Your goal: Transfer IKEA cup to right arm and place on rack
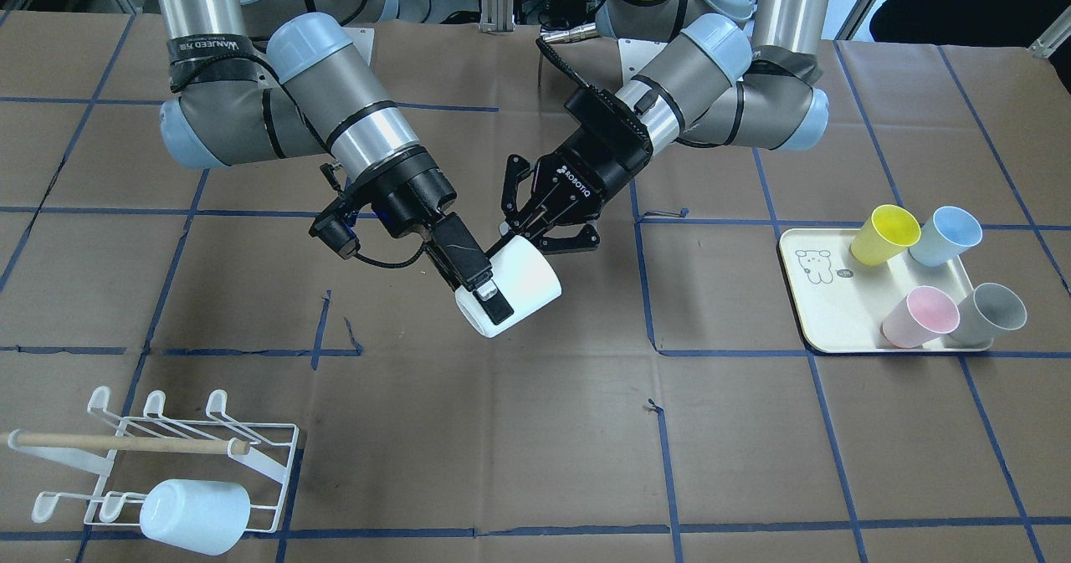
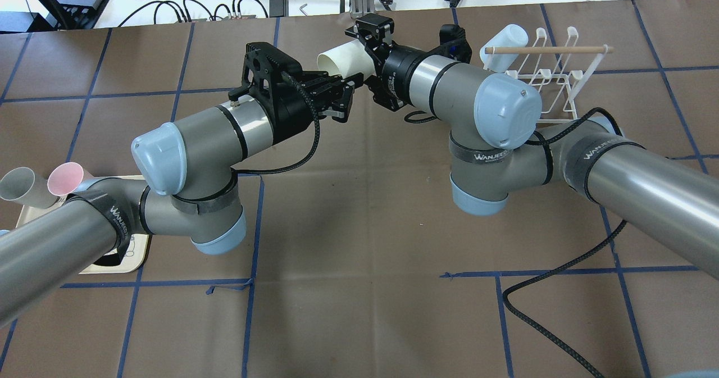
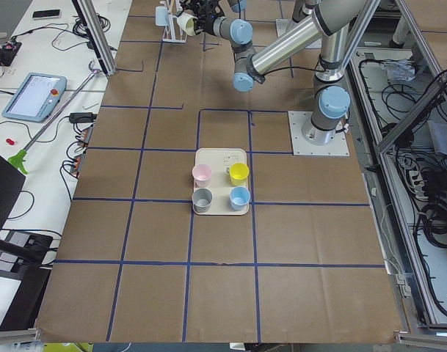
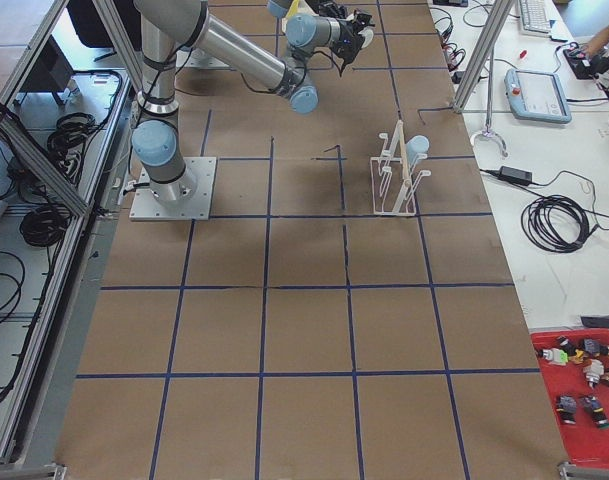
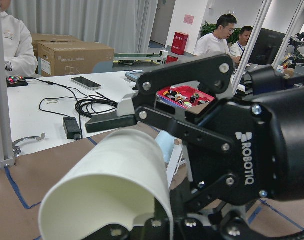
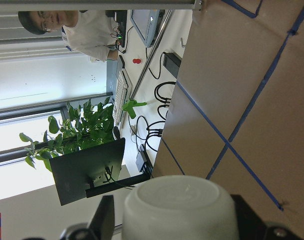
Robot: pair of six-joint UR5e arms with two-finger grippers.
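Brown paper gridded with blue tape is spread over the table (image 1: 519, 446). Above its middle, the right arm (image 1: 351, 120) and left arm (image 1: 694, 78) are brought close together. The rack (image 1: 268, 468), well apart at one corner, is hung with one pale cup (image 1: 194, 515). Four coloured cups (image 1: 920, 316) are set on the cream tray (image 1: 824, 312). The white IKEA cup (image 1: 527, 283) is held tilted in the air, clamped at its rim by the left gripper. The right gripper is spread wide at its base end.
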